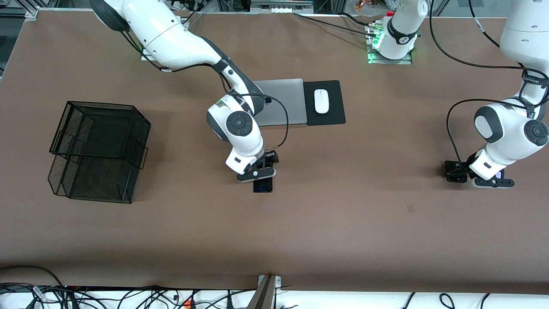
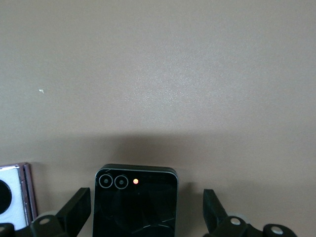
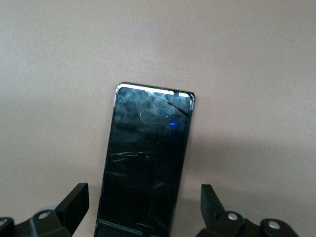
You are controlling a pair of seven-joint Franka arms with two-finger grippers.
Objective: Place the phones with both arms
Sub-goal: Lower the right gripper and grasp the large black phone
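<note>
The long slim black phone (image 3: pixel 145 158) lies flat on the brown table, and its end nearer the front camera (image 1: pixel 262 186) pokes out from under my right gripper (image 1: pixel 256 174). That right gripper (image 3: pixel 143 205) hangs low over it, open, one finger on each side and clear of its edges. My left gripper (image 1: pixel 492 182), toward the left arm's end of the table, is also open. It (image 2: pixel 145 212) straddles the small squarish black phone (image 2: pixel 136 207) without touching it. The lavender-white phone (image 2: pixel 15 195) lies just beside that one.
A black wire-mesh stacked tray (image 1: pixel 98 150) stands toward the right arm's end. A grey laptop (image 1: pixel 283 101) and a white mouse (image 1: pixel 321 101) on a black pad (image 1: pixel 332 113) lie farther from the front camera than the long phone.
</note>
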